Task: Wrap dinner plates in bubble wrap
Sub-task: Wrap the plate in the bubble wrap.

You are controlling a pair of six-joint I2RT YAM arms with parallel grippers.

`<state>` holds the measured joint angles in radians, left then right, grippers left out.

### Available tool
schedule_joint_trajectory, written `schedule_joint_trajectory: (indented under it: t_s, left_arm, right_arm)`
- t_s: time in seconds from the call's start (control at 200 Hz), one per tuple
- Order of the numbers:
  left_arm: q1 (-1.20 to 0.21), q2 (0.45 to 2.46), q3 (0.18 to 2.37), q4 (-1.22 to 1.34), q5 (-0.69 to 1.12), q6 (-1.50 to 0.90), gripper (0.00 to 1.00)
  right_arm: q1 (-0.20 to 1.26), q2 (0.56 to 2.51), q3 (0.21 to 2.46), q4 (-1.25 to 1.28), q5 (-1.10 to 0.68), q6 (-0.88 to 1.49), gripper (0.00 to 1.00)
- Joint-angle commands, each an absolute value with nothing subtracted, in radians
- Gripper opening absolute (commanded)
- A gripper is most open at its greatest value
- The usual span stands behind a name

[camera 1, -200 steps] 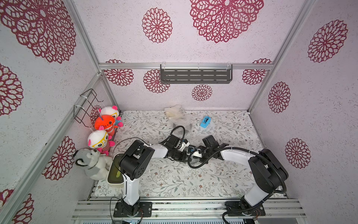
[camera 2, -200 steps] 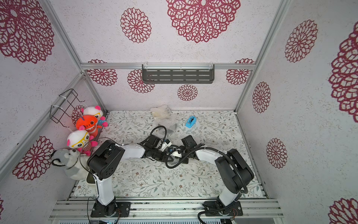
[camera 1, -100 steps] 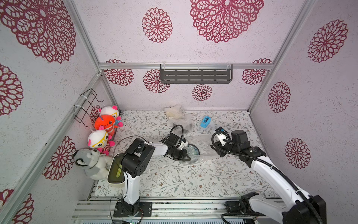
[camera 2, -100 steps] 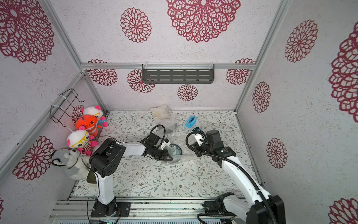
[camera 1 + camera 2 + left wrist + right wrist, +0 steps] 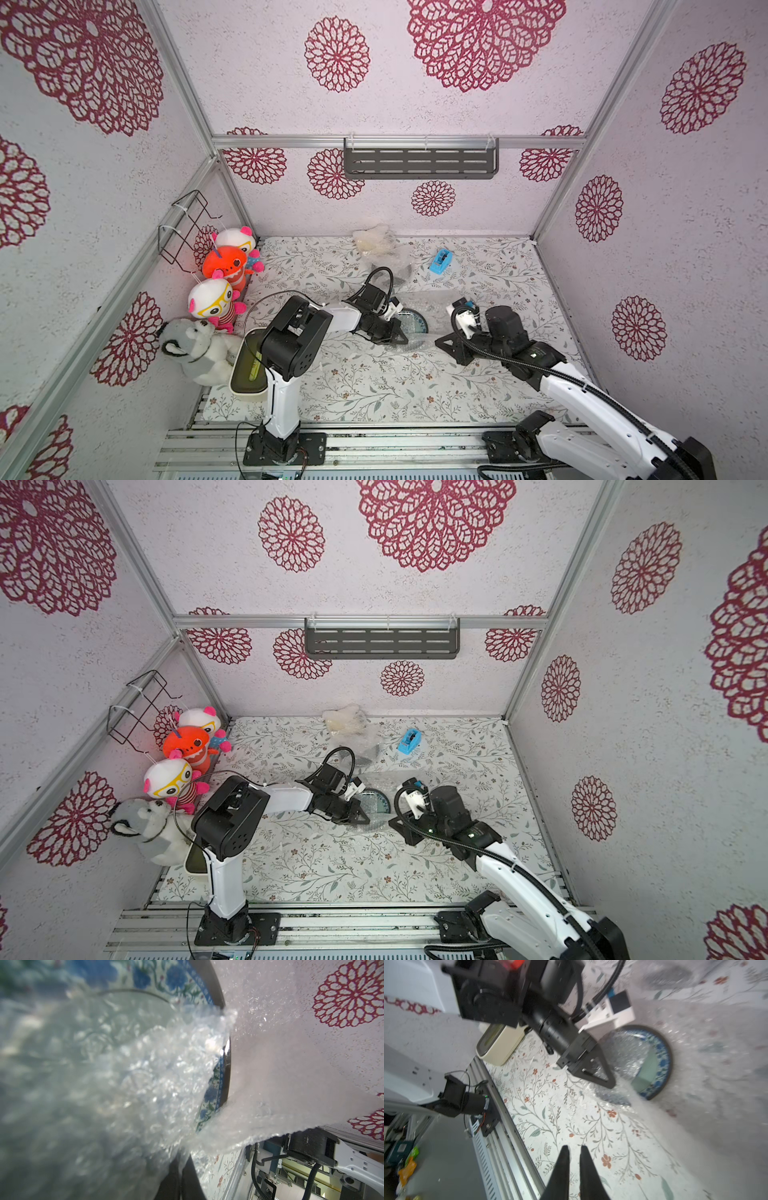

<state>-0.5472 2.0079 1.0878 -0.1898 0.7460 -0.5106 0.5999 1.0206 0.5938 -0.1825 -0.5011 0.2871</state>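
Blue-patterned plate [image 5: 663, 1059] lay near the middle of the floral table [image 5: 365, 386], half under bubble wrap [image 5: 625, 1053]. My left gripper [image 5: 402, 340] was pinching a fold of that wrap. My right gripper [image 5: 574, 1148] was moving, nearly closed and empty, beside the sheet.

Both top views are bright with even, diffuse light from overhead. Shadows on the floral-print table [image 5: 374, 386] are faint and soft. The aluminium frame posts [image 5: 174, 70] bow toward the picture edges from wide-angle distortion. In the left wrist view the clear crinkly bubble wrap [image 5: 124, 1084] sits close to the lens, out of focus, with white glare specks on its bubbles. The round blue-patterned plate [image 5: 209, 1093] rim is sharper. The right wrist view is motion-smeared and washed out over the wrap, and the table near the lens is slightly blurred too.
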Motion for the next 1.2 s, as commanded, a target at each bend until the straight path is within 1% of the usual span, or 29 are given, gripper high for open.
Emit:
schedule_joint_trajectory:
  t_s: [0.0, 0.09, 0.2, 0.31, 0.415, 0.465, 0.495, 0.525, 0.56, 0.666, 0.696, 0.771, 0.851, 0.941, 1.066, 1.106, 1.141, 1.196]
  left_arm:
    - [-0.536, 2.044, 1.105, -0.236, 0.704, -0.506, 0.0]
    - [-0.537, 2.047, 1.113, -0.243, 0.705, -0.504, 0.0]
    - [-0.537, 2.048, 1.126, -0.273, 0.701, -0.485, 0.0]
    - [-0.537, 2.06, 1.146, -0.32, 0.697, -0.464, 0.0]
    - [-0.534, 2.058, 1.158, -0.334, 0.694, -0.478, 0.0]
    - [-0.533, 2.051, 1.157, -0.332, 0.68, -0.506, 0.01]
    - [-0.532, 2.048, 1.158, -0.329, 0.674, -0.524, 0.02]
    - [-0.531, 2.049, 1.158, -0.324, 0.671, -0.542, 0.03]
    - [-0.531, 2.053, 1.157, -0.318, 0.673, -0.559, 0.03]
    - [-0.531, 2.058, 1.149, -0.29, 0.677, -0.595, 0.03]
    - [-0.531, 2.06, 1.149, -0.29, 0.674, -0.601, 0.03]
    - [-0.531, 2.063, 1.152, -0.293, 0.674, -0.606, 0.03]
    - [-0.532, 2.065, 1.15, -0.293, 0.674, -0.616, 0.03]
    - [-0.531, 2.063, 1.153, -0.295, 0.669, -0.628, 0.03]
    - [-0.531, 2.058, 1.157, -0.297, 0.662, -0.648, 0.03]
    - [-0.531, 2.058, 1.159, -0.299, 0.66, -0.653, 0.03]
    - [-0.531, 2.059, 1.161, -0.303, 0.657, -0.659, 0.02]
    - [-0.53, 2.064, 1.174, -0.324, 0.653, -0.669, 0.01]
  right_arm:
    - [0.582, 1.153, 0.559, 0.002, -0.38, 0.402, 0.04]
    - [0.51, 1.276, 0.573, 0.122, -0.305, 0.468, 0.0]
    - [0.399, 1.448, 0.641, 0.137, -0.232, 0.501, 0.0]
    - [0.295, 1.597, 0.736, 0.05, -0.192, 0.524, 0.0]
    - [0.236, 1.651, 0.777, -0.05, -0.14, 0.485, 0.01]
    - [0.206, 1.644, 0.769, -0.083, -0.147, 0.475, 0.06]
    - [0.189, 1.622, 0.754, -0.096, -0.149, 0.473, 0.12]
    - [0.172, 1.587, 0.733, -0.102, -0.147, 0.476, 0.21]
    - [0.148, 1.535, 0.702, -0.104, -0.147, 0.487, 0.28]
    - [0.056, 1.372, 0.596, -0.08, -0.231, 0.537, 0.44]
    - [0.035, 1.335, 0.567, -0.062, -0.273, 0.548, 0.47]
    - [0.006, 1.272, 0.497, 0.016, -0.392, 0.566, 0.51]
    - [0.006, 1.269, 0.419, 0.206, -0.532, 0.619, 0.54]
    - [0.012, 1.361, 0.361, 0.455, -0.634, 0.728, 0.54]
    - [0.033, 1.537, 0.357, 0.712, -0.672, 0.82, 0.54]
    - [0.039, 1.586, 0.37, 0.771, -0.673, 0.838, 0.51]
    - [0.041, 1.619, 0.378, 0.83, -0.681, 0.854, 0.45]
    - [0.041, 1.658, 0.396, 0.922, -0.704, 0.887, 0.2]
